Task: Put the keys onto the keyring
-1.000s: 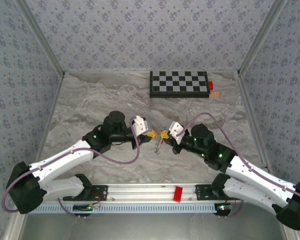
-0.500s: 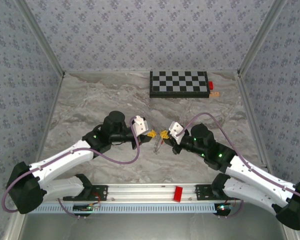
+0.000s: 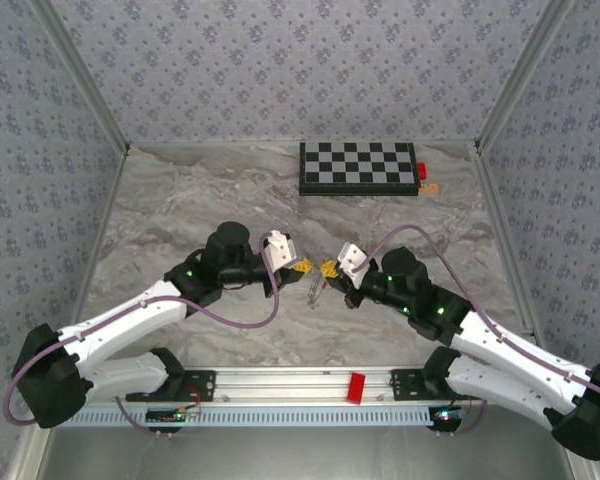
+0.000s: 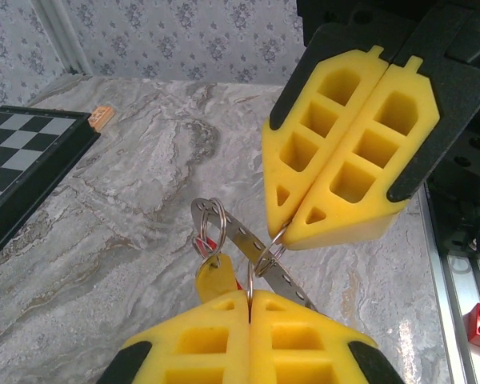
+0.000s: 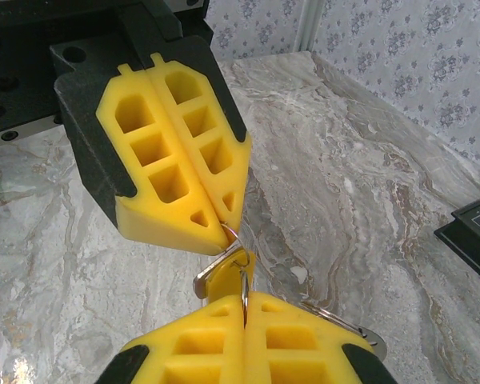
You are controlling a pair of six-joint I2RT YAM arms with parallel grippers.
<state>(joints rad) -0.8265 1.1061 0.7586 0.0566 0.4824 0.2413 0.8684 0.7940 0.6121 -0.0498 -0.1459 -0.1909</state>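
Keyring gripped by clenched left gripper and right gripper, tip to tip, keys apparently threaded on

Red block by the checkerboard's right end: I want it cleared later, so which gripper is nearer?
Right. The right gripper is mid-table, towards the arms and left of the red block; the left gripper meets it tip to tip from further left.
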